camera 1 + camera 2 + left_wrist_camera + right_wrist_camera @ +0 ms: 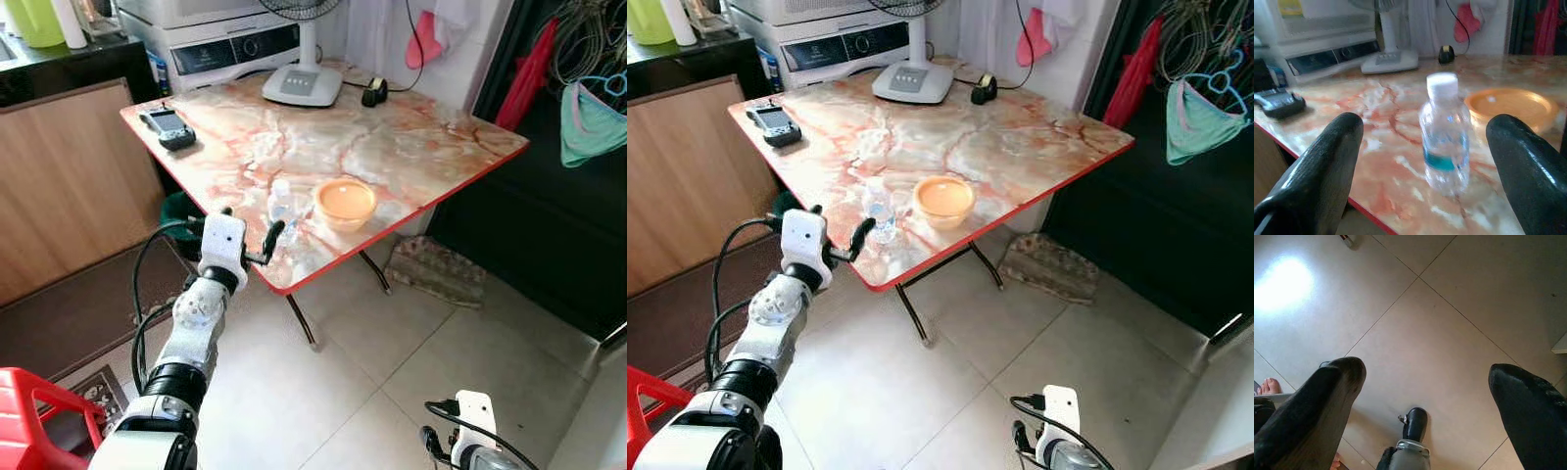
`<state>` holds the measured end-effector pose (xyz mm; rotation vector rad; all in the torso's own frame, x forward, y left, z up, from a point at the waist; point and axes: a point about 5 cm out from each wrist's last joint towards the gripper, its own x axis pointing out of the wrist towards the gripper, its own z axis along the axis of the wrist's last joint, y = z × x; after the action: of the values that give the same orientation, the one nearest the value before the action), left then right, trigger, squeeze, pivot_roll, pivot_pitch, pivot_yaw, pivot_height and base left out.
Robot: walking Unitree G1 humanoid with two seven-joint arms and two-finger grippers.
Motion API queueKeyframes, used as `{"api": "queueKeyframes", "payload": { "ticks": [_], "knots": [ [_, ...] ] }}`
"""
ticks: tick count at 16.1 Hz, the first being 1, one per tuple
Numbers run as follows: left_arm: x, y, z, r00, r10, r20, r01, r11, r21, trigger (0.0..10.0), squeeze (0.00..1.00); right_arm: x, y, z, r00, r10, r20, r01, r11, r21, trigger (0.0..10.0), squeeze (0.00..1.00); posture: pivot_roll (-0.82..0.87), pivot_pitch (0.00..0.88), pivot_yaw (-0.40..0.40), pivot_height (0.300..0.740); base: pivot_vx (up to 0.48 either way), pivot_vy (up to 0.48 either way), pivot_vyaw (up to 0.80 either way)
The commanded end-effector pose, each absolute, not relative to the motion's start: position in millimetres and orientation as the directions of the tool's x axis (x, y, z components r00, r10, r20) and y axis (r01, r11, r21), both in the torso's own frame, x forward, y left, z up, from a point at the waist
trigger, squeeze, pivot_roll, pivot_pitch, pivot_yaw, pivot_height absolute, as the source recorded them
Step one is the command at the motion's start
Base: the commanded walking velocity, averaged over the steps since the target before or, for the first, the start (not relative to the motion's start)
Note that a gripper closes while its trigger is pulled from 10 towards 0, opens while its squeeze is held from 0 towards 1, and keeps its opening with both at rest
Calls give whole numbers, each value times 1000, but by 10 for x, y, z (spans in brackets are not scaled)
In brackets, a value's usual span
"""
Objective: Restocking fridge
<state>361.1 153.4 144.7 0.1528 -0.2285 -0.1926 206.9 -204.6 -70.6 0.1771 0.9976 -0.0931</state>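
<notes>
A marble-patterned folding table (411,147) stands on pale floor tiles (411,362) (fan base at its far side). I hold my left gripper (249,237) raised, fingers spread, at the near red edge, facing the water bottle (281,204) beside an orange bowl (345,202). My right gripper (1425,396) hangs open over the tiles.
</notes>
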Motion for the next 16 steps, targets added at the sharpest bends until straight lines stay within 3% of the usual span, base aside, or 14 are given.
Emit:
{"api": "queueKeyframes", "payload": {
  "ticks": [1, 16],
  "knots": [
    [3631, 1537, 1582, 946, -194, 261, 152, 973, 172, 10000, 0, 2080, -2066, -696, 539, 0, -842, 154, 983, 98, 10000, 0, 144, 7, -42, 740, 0, 0, 0],
    [3641, 1460, 1754, 926, -218, 309, 172, 970, 170, 10000, 0, 2060, -2050, -708, 533, 15, -846, 138, 985, 105, 10000, 0, 145, 0, -35, 740, 0, 0, 0]
  ]
}}
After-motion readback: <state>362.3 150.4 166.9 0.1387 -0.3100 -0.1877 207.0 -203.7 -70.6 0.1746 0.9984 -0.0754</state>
